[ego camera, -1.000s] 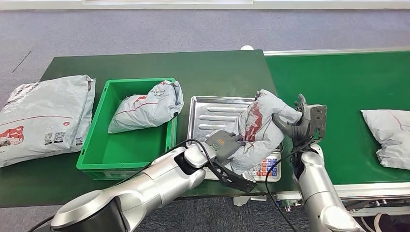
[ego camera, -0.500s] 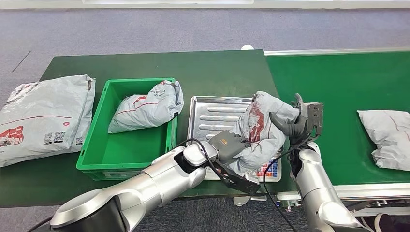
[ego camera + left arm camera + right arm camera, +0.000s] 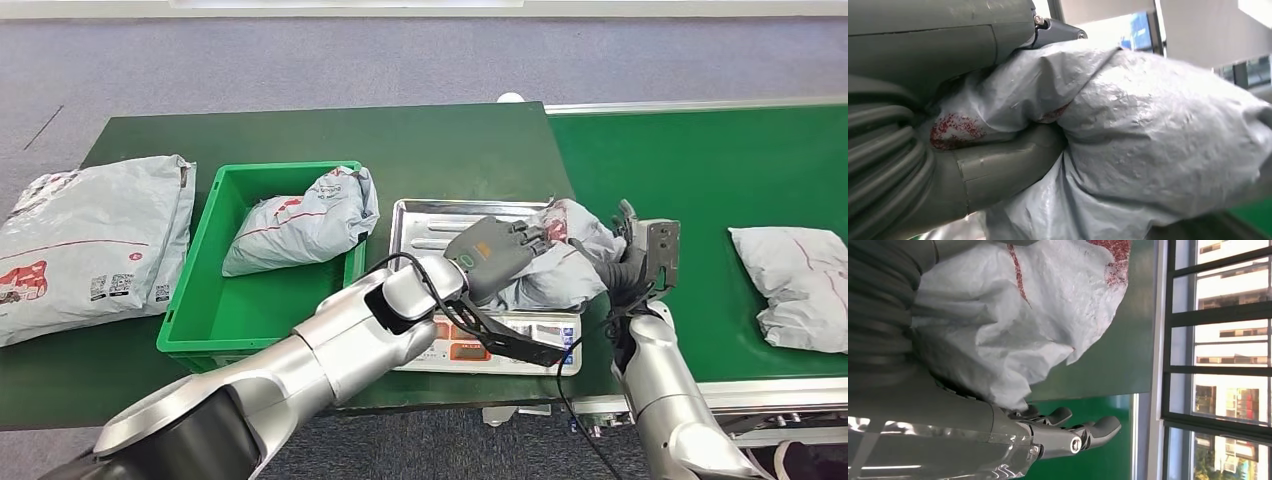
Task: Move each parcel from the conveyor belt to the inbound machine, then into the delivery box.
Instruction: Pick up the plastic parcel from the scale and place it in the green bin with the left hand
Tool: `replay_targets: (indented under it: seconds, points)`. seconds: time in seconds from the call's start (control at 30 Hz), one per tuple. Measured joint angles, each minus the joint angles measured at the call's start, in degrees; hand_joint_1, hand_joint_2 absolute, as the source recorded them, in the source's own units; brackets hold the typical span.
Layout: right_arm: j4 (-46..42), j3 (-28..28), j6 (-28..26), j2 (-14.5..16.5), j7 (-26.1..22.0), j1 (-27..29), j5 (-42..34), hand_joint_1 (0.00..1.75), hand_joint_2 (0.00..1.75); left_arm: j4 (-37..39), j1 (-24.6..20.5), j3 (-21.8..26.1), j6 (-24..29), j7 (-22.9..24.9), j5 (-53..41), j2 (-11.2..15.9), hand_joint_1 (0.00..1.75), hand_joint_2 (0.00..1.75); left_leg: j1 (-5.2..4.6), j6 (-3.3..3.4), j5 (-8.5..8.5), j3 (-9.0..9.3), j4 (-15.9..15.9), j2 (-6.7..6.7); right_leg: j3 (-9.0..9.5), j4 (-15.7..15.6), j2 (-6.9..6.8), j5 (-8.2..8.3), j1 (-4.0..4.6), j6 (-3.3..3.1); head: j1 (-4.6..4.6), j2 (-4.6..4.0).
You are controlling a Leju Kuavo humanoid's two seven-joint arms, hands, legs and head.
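Parcel (image 3: 560,265), grey poly mailer w/ red print: is held crumpled above steel tray of inbound machine (image 3: 432,228), a weighing scale w/ keypad along its front edge. We hold it with left hand only. Left hand (image 3: 492,255) lifts it from the left side, thumb and fingers clamped into the film per left wrist view, so we log this hand as gripping the parcel. Right hand (image 3: 628,262) sits against parcel's belt-side end; right wrist view shows film bunched against the palm with some fingers spread free beyond it. We judge it is not holding, only touching.

Placement reason, as we read it: parcel is over tray because left hand alone is lifting it off.

Second parcel (image 3: 298,225): already in green delivery box (image 3: 260,332), leaning on the wall nearest the scale.
Third parcel (image 3: 795,285): waiting on conveyor belt (image 3: 700,170), well apart from our right hand.
Large flat mailer (image 3: 90,245): on tabletop (image 3: 440,140), just beside box's far side.
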Motion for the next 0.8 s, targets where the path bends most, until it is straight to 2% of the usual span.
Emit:
replay_targets:
  seconds: [0.2,0.47,0.8]
  points:
    - [0.00,0.00,0.09,-0.07,0.27,0.00,-0.53,0.00,1.75,-2.34,0.00,6.03,0.23,-0.18,-3.64,0.31,1.75,1.75,0.01,0.00,0.00,0.00,-0.01,0.00,-0.01,0.01,0.00,0.00,0.01,0.00,0.00,0.00]
    - [0.00,0.09,0.07,-0.07,0.59,0.01,-0.95,0.00,1.75,-3.79,0.01,8.68,1.47,0.44,-6.71,0.51,1.75,1.75,0.00,0.00,0.00,-0.02,0.00,-0.01,-0.01,0.00,-0.01,0.00,0.00,0.00,0.00,0.00]
    - [-0.27,0.31,-1.06,-0.09,1.91,0.05,-1.96,0.00,1.75,-3.17,-1.17,14.35,10.65,5.54,-14.86,1.95,1.75,1.75,0.02,-0.01,0.01,-0.02,-0.01,0.00,-0.02,0.02,0.00,0.00,0.02,-0.01,0.00,0.00]
